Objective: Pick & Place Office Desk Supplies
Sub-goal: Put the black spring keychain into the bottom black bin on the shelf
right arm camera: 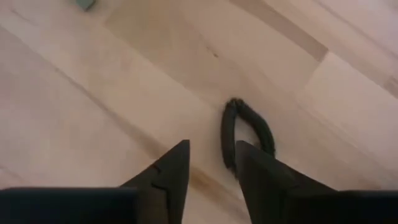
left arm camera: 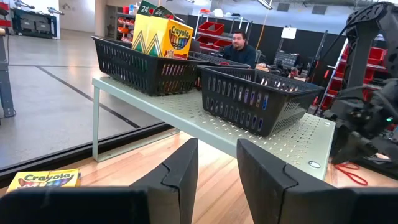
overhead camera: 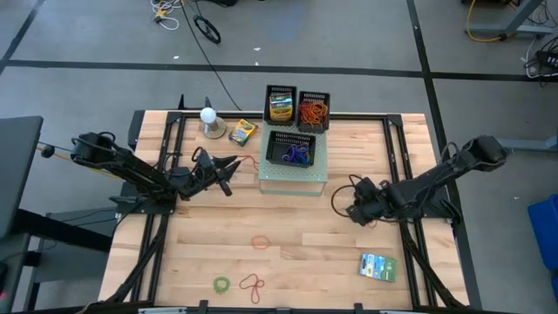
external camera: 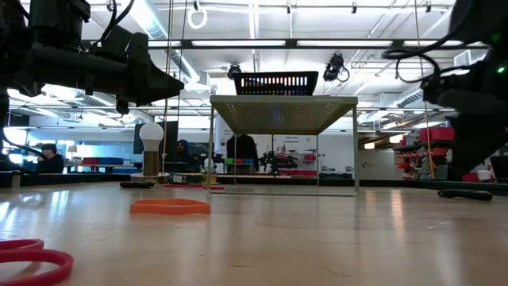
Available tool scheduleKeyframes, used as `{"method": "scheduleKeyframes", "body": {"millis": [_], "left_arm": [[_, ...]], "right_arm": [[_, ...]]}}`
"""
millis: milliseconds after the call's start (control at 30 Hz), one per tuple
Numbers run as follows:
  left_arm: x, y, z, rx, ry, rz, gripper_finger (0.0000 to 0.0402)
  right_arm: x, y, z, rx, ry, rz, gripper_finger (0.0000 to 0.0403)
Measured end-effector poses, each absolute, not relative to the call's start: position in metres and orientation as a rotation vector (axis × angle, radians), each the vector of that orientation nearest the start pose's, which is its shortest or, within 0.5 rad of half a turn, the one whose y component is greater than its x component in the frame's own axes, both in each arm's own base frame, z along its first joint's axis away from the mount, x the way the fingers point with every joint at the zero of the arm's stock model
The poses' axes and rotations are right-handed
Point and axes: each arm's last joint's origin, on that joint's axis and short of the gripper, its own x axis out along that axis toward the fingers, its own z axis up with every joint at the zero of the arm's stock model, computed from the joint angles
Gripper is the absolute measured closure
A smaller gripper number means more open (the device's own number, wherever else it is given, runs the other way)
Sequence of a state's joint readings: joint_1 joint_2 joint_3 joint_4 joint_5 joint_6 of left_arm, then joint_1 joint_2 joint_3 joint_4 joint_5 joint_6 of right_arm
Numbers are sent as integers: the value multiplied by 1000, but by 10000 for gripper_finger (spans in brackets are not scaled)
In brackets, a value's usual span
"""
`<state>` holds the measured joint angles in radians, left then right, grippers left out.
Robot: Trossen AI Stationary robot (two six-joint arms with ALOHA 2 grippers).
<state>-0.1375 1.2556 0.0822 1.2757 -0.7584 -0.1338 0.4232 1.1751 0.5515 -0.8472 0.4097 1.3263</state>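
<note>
A black rubber band lies flat on the wooden table, hidden in the high view under my right arm. My right gripper points steeply down over it, open. The band lies just beyond one fingertip, and nothing is between the fingers. In the low view the band rests on the table below the arm. My left gripper hangs level at the table's left, open and empty, facing the shelf. Orange, green and red bands lie near the front edge.
A pale green shelf at the back centre carries a black basket of blue bands. Behind it stand baskets with a crayon box and orange bands. A loose crayon box, a white ball and a packet lie about.
</note>
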Motion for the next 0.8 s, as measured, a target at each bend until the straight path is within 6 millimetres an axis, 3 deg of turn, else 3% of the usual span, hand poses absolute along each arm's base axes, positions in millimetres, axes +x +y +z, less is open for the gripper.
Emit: {"method": "scheduleKeyframes", "body": {"millis": [267, 633, 800], "left_arm": [[178, -4, 161, -174, -135, 614, 282], [178, -4, 161, -175, -135, 614, 282], [178, -4, 161, -175, -135, 614, 282]], "right_arm": [[151, 27, 131, 601, 1061, -870, 264], [155, 25, 129, 620, 1060, -822, 355], [161, 28, 137, 646, 1069, -790, 372]]}}
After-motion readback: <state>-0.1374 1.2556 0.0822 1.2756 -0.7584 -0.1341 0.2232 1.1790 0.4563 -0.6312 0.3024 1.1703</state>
